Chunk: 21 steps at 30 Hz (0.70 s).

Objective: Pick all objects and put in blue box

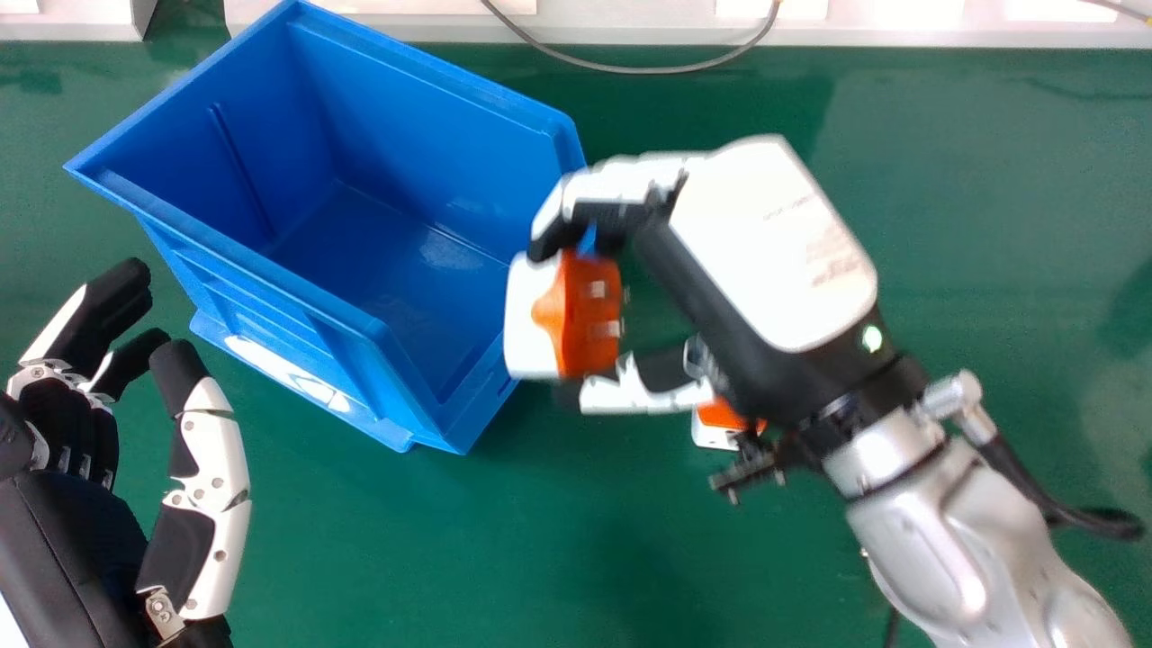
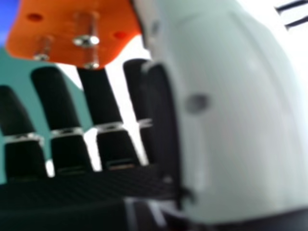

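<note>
Landmark: blue box point(image 1: 270, 292), resting on the green table point(image 1: 405, 558), open side up, set at an angle. White label point(image 1: 288, 373) low on its near side.

Right hand point(image 1: 765, 243): at the right side of the box, fingers and thumb bent round an orange-and-white plug point(image 1: 589, 315), gripping it. In the head view the plug overlaps the box's right edge; cannot tell whether any of it is over the opening. Right hand view: metal prongs stand out from the plug's orange face. Silver forearm point(image 1: 954, 531) runs in from the near right of the box.

Second orange-and-white plug point(image 1: 720, 414): on the table, right of the box, partly hidden behind the right hand.

Left hand point(image 1: 211, 486): near left of the box, apart from it, fingers relaxed, open, holding nothing.

Grey cable point(image 1: 630, 68): loops beyond the box, to its far right.
</note>
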Each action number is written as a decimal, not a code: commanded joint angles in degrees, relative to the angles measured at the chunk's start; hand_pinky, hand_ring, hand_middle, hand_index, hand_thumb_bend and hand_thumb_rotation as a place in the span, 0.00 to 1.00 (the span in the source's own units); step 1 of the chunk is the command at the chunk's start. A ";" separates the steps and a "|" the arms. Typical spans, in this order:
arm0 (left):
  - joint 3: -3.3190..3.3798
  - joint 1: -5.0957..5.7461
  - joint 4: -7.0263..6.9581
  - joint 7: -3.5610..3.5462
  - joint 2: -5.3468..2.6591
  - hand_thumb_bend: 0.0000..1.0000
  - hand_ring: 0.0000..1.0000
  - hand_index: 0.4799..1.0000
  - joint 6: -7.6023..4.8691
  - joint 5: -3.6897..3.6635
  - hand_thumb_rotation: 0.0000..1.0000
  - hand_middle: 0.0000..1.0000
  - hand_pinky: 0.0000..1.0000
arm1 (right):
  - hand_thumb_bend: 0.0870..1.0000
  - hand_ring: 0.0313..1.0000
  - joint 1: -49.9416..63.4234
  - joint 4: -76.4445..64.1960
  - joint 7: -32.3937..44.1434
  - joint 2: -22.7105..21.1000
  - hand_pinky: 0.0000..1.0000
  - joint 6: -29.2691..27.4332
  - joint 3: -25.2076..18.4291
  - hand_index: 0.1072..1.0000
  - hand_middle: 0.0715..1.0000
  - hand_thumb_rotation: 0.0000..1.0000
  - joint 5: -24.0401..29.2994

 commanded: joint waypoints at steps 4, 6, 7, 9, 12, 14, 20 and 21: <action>0.20 0.31 -1.20 0.36 -3.94 0.26 0.73 0.48 -0.31 0.88 0.00 0.72 0.66 | 0.45 0.43 -7.51 2.40 -1.63 3.63 0.34 0.61 1.52 0.44 0.44 0.00 -0.09; 0.20 0.31 -1.15 0.34 -3.84 0.26 0.73 0.49 -0.31 1.04 0.00 0.73 0.67 | 0.45 0.43 -10.07 5.54 -2.43 4.81 0.34 0.24 2.63 0.45 0.44 0.00 -0.10; 0.13 0.24 -0.96 0.36 -3.86 0.26 0.73 0.49 -0.44 0.86 0.00 0.73 0.67 | 0.45 0.43 -11.87 8.16 -3.22 5.54 0.35 -0.01 3.36 0.44 0.44 0.00 -0.32; 0.01 0.10 -0.68 0.38 -3.90 0.27 0.73 0.49 -0.72 0.48 0.00 0.73 0.67 | 0.45 0.43 -14.73 12.51 -4.87 6.40 0.35 -0.36 4.48 0.45 0.44 0.00 -0.90; -0.06 -0.03 -0.59 0.55 -4.10 0.26 0.73 0.49 -0.55 0.64 0.00 0.73 0.67 | 0.46 0.42 -20.96 23.06 -11.53 7.85 0.36 -1.21 6.73 0.43 0.45 0.00 -3.87; 0.04 -0.28 -0.50 0.82 -4.28 0.26 0.73 0.50 -0.48 0.72 0.00 0.72 0.67 | 0.46 0.43 -25.50 31.50 -18.00 9.23 0.38 -1.70 8.55 0.43 0.46 0.00 -6.25; 0.21 -1.35 0.01 0.64 -3.98 0.25 0.73 0.50 -1.09 -0.69 0.00 0.73 0.67 | 0.45 0.42 -38.08 57.20 -29.46 13.51 0.38 -3.73 13.67 0.44 0.46 0.00 -7.57; 0.30 -1.63 0.18 0.58 -3.90 0.25 0.73 0.50 -1.29 -0.89 0.00 0.73 0.68 | 0.45 0.42 -39.83 60.86 -31.11 14.28 0.37 -3.60 14.52 0.45 0.46 0.00 -7.78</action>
